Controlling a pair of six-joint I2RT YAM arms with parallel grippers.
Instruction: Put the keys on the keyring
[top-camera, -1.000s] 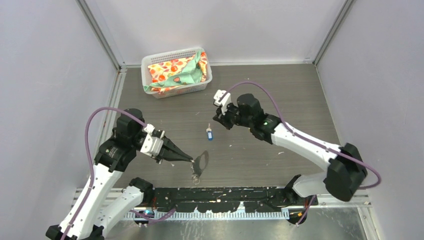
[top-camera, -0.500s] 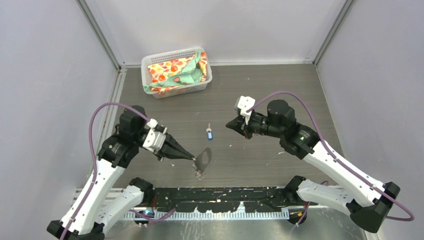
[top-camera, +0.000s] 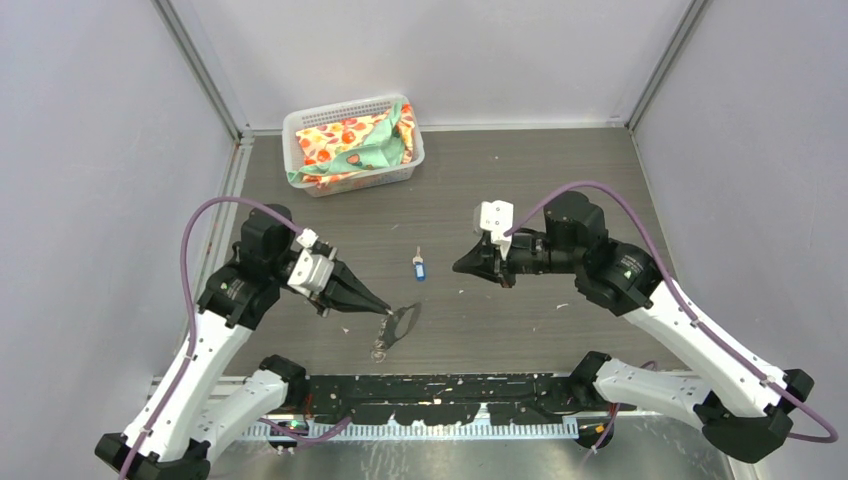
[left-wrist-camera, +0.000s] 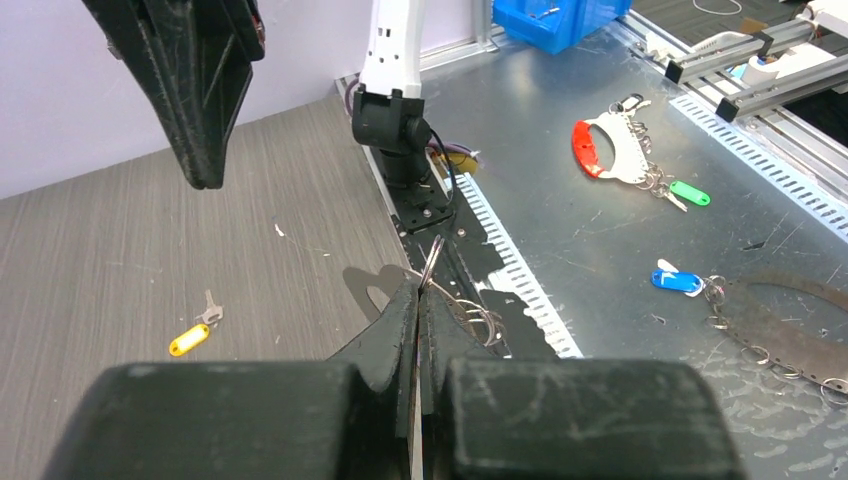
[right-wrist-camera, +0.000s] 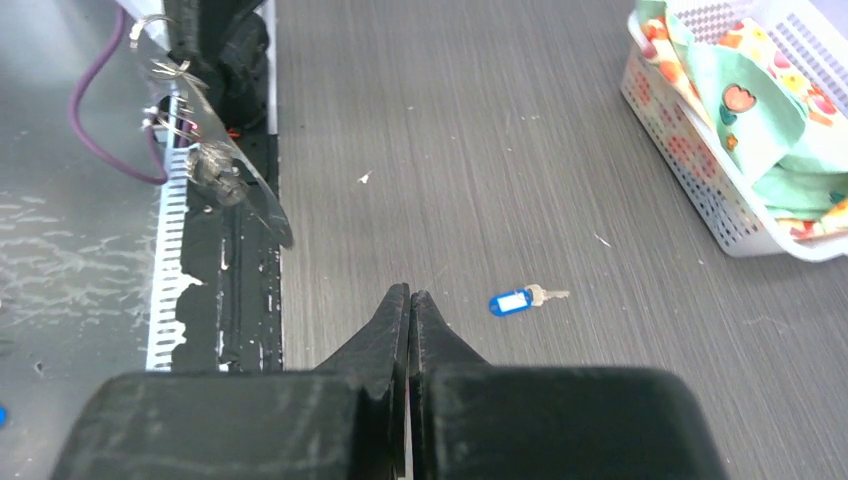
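Both claws are pressing their fingers together: the left claw (top-camera: 386, 313) is pinching the keyring (top-camera: 403, 321) near the bench's (top-camera: 560, 180) front edge, and the right claw (top-camera: 462, 267) is hovering empty near the blue key (top-camera: 418, 268), which is lying mid-bench.

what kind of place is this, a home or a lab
Probably a robotics lab test cell. Plain white wall panels in aluminium framing box in a grey wood-grain table. White-and-black robot arms are mounted at its near edge, and a bare sheet-metal bench beside it holds more tagged keys.
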